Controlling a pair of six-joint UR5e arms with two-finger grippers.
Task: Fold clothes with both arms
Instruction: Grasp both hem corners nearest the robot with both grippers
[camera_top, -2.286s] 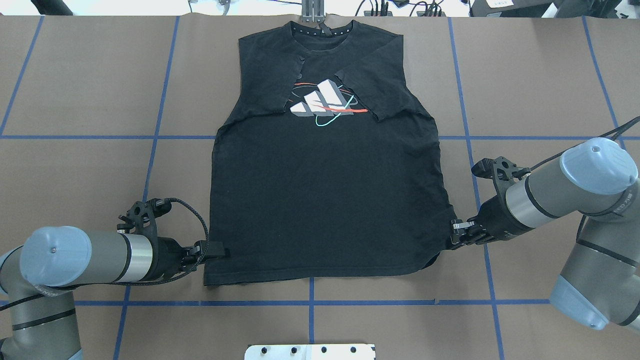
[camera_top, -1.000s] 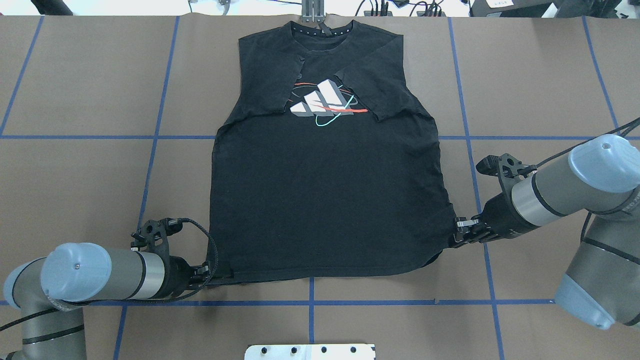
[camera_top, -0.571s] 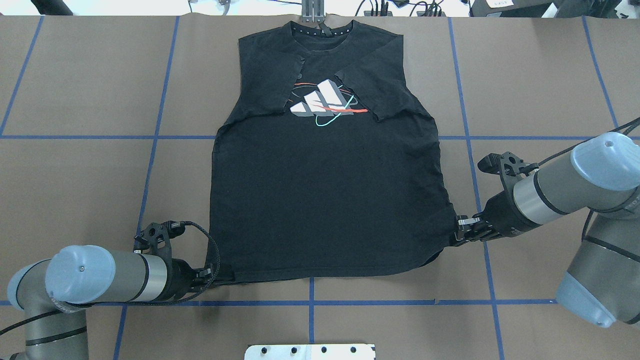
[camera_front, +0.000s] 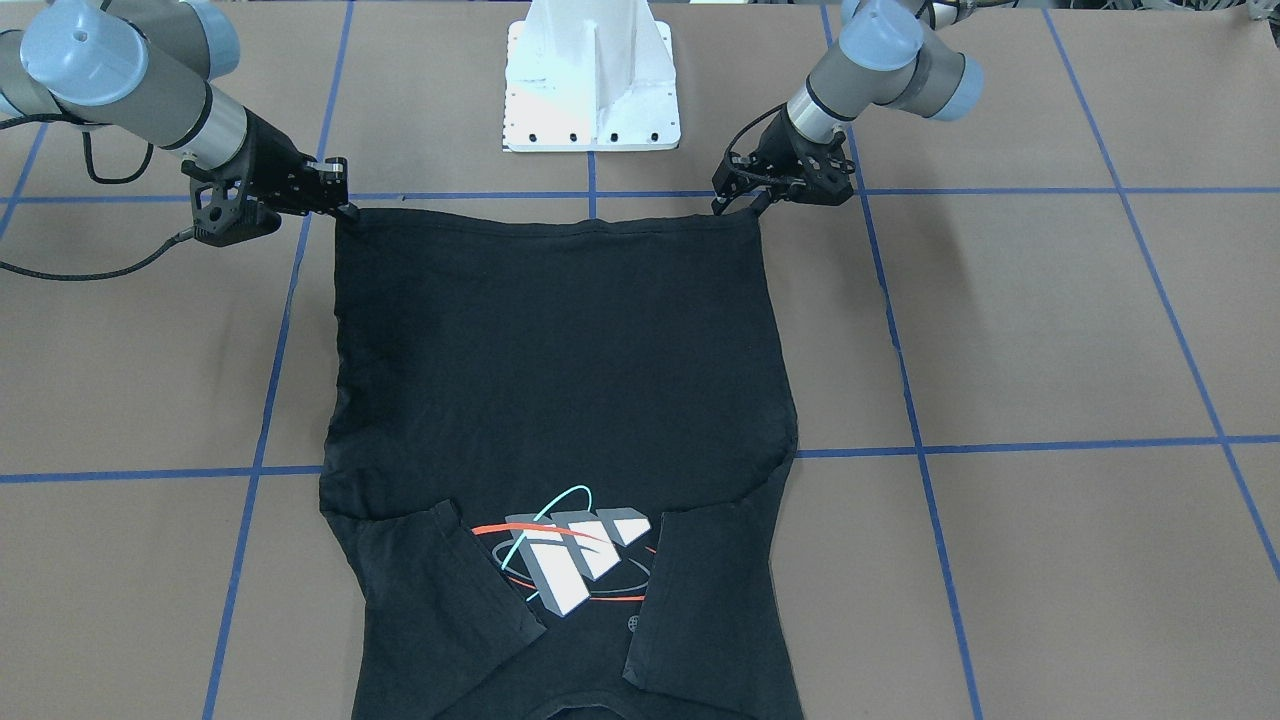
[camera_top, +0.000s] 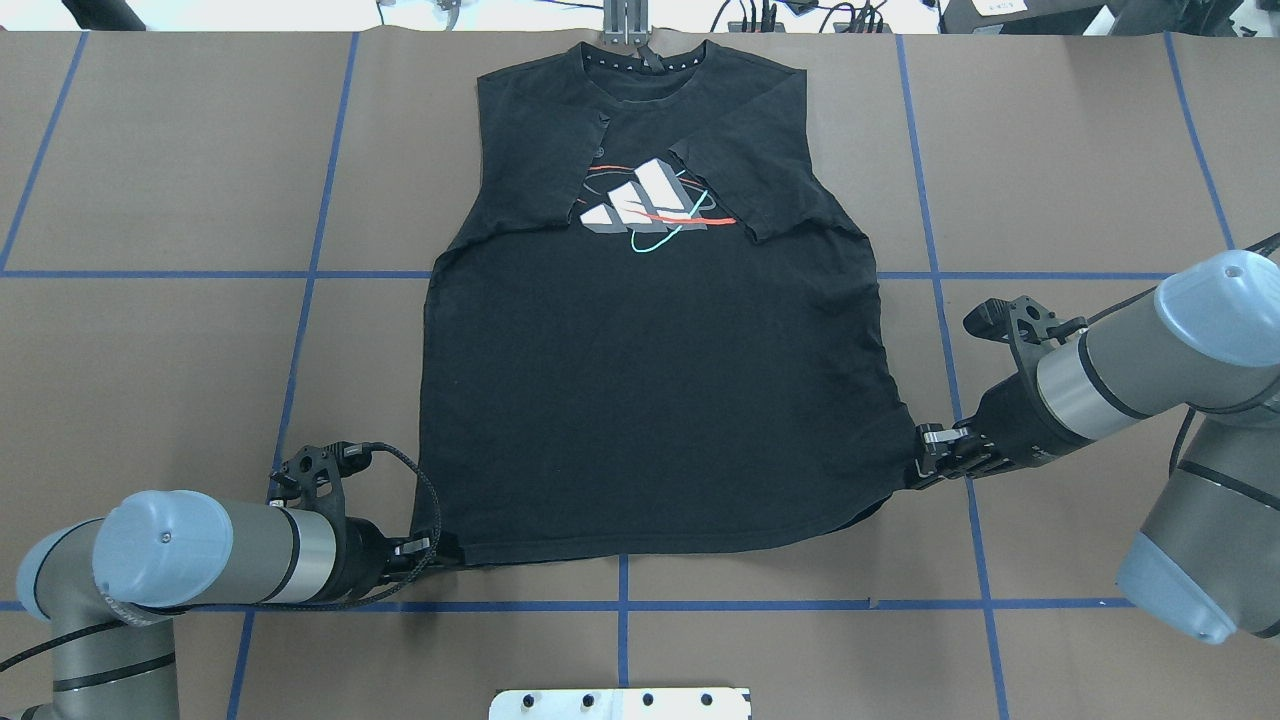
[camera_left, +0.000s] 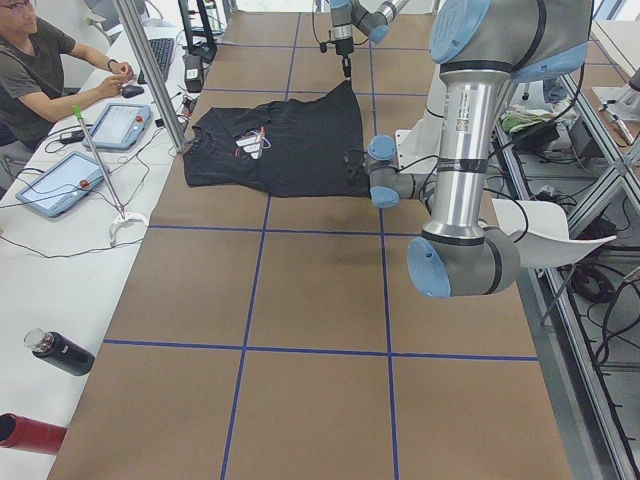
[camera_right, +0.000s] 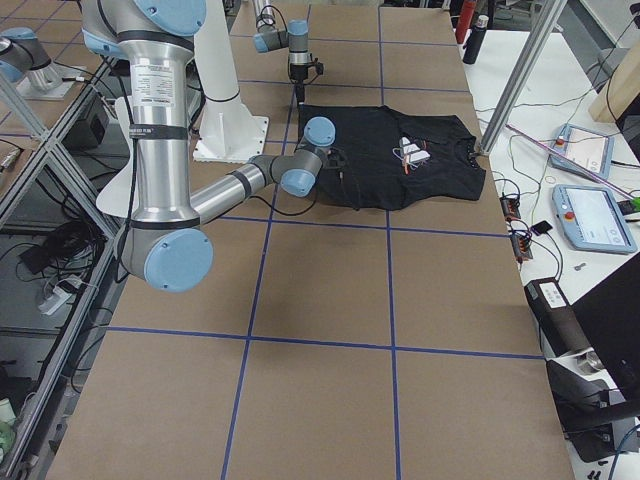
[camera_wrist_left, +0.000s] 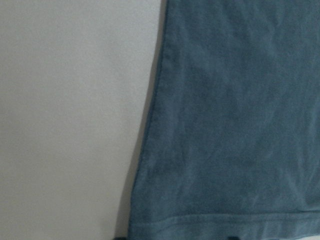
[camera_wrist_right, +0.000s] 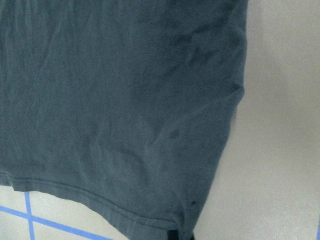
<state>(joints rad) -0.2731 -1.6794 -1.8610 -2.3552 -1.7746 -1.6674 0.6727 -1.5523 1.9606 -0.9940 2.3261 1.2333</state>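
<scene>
The black T-shirt (camera_top: 650, 400) lies flat on the brown table, print up, with both sleeves folded in over the chest. Its collar points away from the robot. My left gripper (camera_top: 440, 553) sits low at the hem's left corner and is still open, closing on it; this is the arm on the right of the front-facing view (camera_front: 738, 203). My right gripper (camera_top: 918, 470) is shut on the right side seam just above the hem (camera_front: 340, 208), where the cloth is held well up off the table. The hem runs straight between the two. Both wrist views show cloth and table.
The white pedestal base (camera_front: 592, 90) stands just behind the hem. Blue tape lines grid the table. In the exterior left view a person (camera_left: 40, 70) sits at a side table with tablets (camera_left: 120, 125), beyond a metal pole (camera_left: 150, 70). Two bottles (camera_left: 60, 352) lie there.
My left gripper slid toward the robot along the shirt's left edge, down to the hem corner. The right gripper shifted slightly outward, drawing the hem straighter.
</scene>
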